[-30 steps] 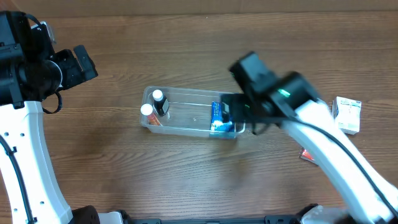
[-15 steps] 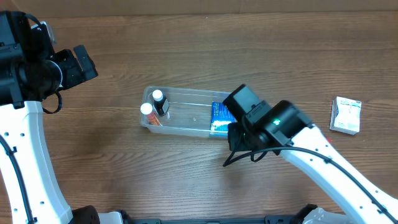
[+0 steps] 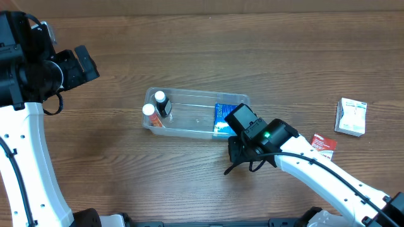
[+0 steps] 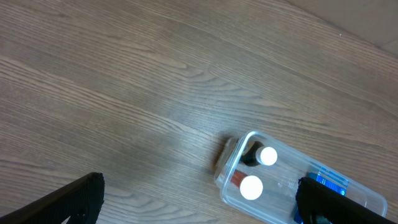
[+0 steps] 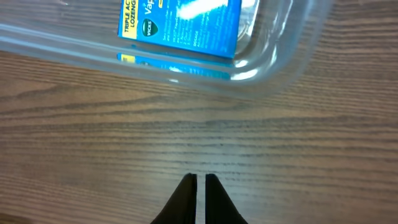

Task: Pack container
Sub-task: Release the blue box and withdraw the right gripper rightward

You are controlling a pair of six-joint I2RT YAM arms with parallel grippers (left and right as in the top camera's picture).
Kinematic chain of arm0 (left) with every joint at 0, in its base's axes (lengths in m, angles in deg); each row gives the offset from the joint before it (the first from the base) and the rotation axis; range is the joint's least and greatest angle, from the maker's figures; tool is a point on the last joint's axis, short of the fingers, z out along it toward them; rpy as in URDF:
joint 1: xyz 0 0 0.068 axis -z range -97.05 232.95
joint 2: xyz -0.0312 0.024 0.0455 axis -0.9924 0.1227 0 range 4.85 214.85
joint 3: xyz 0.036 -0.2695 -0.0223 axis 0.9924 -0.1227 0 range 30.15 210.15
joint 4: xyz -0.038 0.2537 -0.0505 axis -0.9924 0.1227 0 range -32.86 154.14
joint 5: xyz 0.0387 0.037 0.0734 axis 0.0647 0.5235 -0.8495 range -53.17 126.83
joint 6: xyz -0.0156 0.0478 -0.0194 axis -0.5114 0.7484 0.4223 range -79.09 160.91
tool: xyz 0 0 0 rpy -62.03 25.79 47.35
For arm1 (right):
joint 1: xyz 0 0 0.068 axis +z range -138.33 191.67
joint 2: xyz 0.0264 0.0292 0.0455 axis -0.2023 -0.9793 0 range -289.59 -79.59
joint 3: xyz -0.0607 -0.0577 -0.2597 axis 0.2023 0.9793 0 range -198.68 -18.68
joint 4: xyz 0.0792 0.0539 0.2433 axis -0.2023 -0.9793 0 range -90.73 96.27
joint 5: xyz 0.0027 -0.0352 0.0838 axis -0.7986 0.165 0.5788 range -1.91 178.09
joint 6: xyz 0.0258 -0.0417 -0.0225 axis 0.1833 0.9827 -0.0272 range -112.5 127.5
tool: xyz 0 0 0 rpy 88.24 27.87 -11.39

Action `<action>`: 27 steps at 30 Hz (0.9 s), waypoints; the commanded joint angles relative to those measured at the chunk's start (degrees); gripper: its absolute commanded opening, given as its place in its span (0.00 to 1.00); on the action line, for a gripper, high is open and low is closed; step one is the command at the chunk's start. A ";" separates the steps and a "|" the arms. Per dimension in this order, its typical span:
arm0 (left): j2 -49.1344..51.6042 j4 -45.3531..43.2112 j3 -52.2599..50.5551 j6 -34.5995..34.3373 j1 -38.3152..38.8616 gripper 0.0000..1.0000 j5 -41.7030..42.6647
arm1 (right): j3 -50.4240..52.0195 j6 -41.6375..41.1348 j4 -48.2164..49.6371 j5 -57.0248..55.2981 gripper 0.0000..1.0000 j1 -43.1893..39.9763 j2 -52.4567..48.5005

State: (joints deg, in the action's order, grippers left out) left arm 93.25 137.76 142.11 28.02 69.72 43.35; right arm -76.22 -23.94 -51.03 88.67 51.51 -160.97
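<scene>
Our right gripper [image 5: 200,182] has its two dark fingertips drawn almost together, with a hairline slit between them and nothing in it; it hangs over the wooden table [image 5: 93,143], just outside the long wall of the container [image 5: 205,78], near its right end; we see no contact between tips and plastic. Our left gripper [image 4: 199,183] stands wide apart, one finger at each lower corner of its wrist view, holding nothing, well away from the container. From overhead we find the container near the middle of the table, its long side running left to right; a blue box [image 3: 219,113] with white and yellow lettering lies flat at its right end; at its left end a dark bottle [image 3: 162,101] and an orange bottle [image 3: 149,111], both white-capped, stand upright side by side. Outside the container, a red-and-white packet [image 3: 323,144] lies just beside the right arm; a white box [image 3: 351,116] lies farther right, well apart from the container.
</scene>
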 commanded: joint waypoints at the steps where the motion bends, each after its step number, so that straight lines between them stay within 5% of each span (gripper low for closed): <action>1: 0.52 0.00 -0.28 1.57 -0.24 1.00 0.57 | 1.03 0.33 2.25 -2.05 0.08 0.22 -0.55; 16: 0.52 -0.02 -0.28 1.57 -0.24 1.00 0.57 | 1.01 0.31 8.41 -6.16 0.08 -0.74 -8.39; 27: 0.52 -0.02 -0.28 1.57 -0.24 1.00 0.57 | 1.01 3.26 10.25 -4.37 0.07 -10.88 -8.39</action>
State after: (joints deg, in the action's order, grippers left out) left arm 93.25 137.78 142.11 28.02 69.72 43.35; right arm -75.56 -23.18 -41.58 83.46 43.13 -169.38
